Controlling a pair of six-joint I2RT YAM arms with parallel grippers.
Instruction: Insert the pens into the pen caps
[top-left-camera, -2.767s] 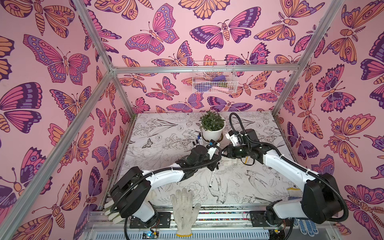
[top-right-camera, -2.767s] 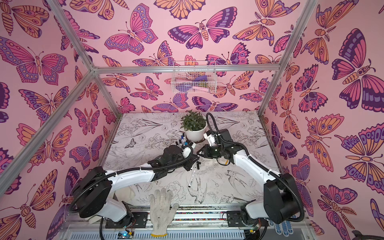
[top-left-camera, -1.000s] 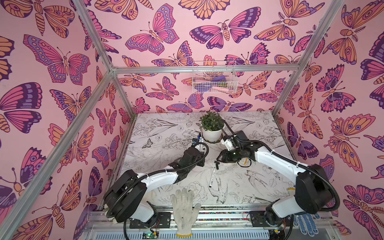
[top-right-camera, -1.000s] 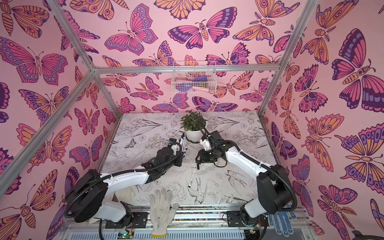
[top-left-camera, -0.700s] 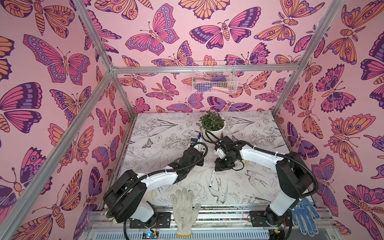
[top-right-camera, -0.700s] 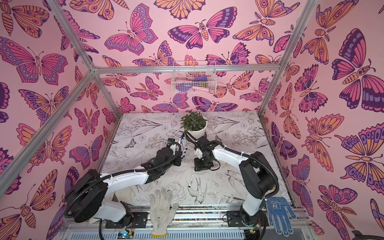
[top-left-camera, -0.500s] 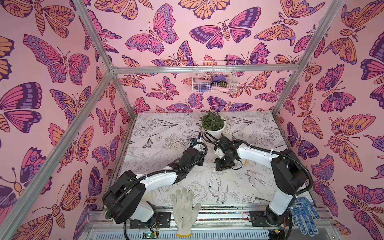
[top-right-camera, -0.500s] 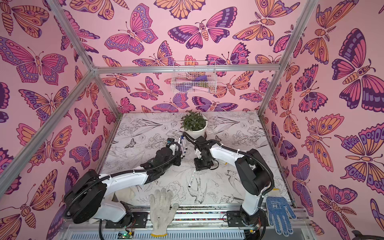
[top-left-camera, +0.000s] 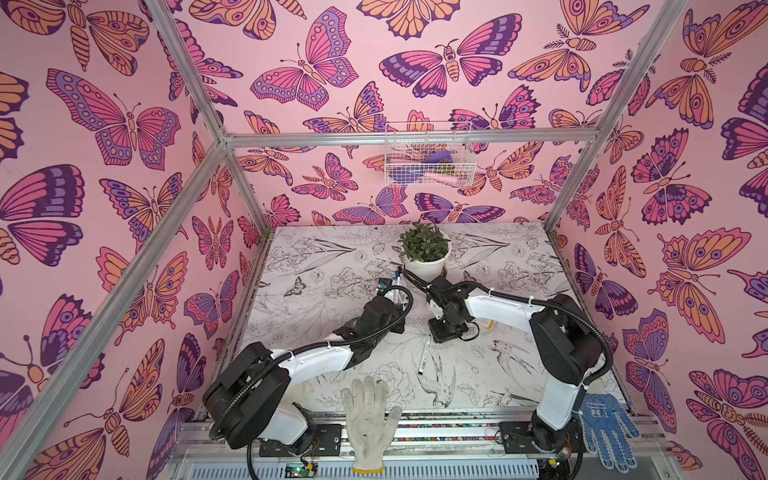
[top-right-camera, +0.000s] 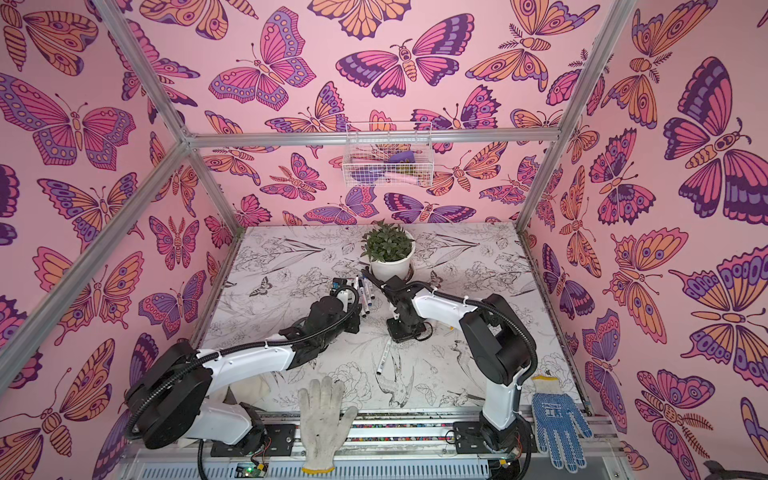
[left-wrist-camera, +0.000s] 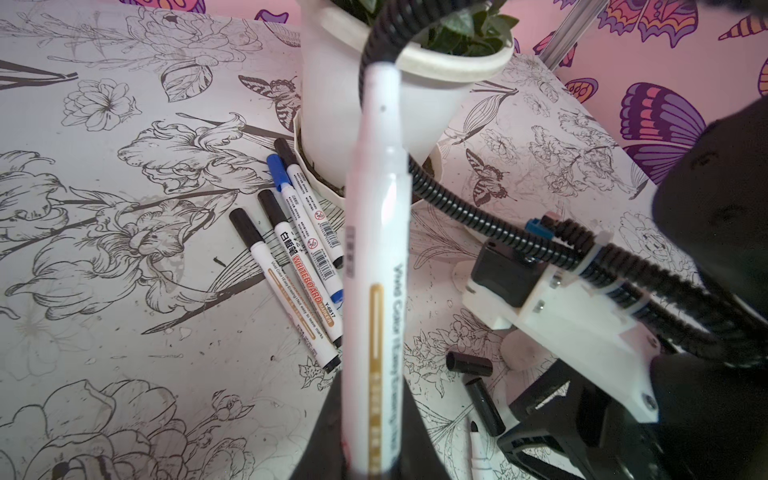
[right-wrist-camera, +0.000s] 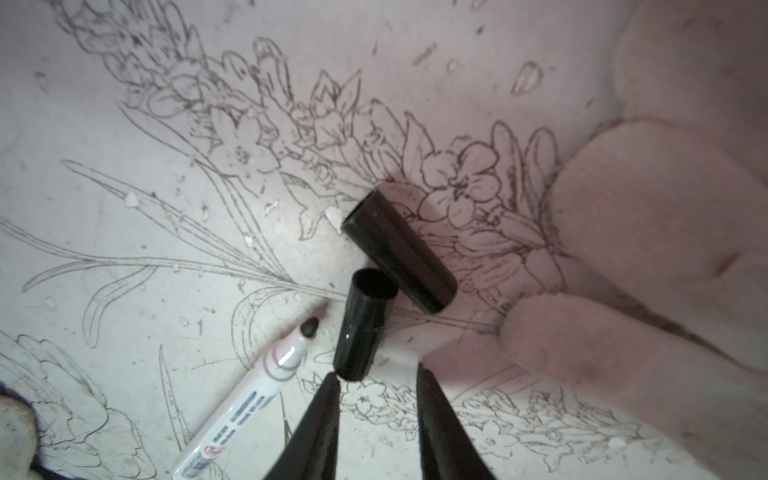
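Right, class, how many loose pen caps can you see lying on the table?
2, both black, on the table ahead of the right gripper: the nearer cap by the uncapped pen, the farther cap just beyond. Arms may hide more.

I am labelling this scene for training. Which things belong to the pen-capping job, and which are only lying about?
Job: held pen, four capped pens, lying uncapped pen, two loose black caps.
Lying about: potted plant, white glove, blue glove, wire basket.

Pink butterfly walls, floral tabletop, aluminium frame
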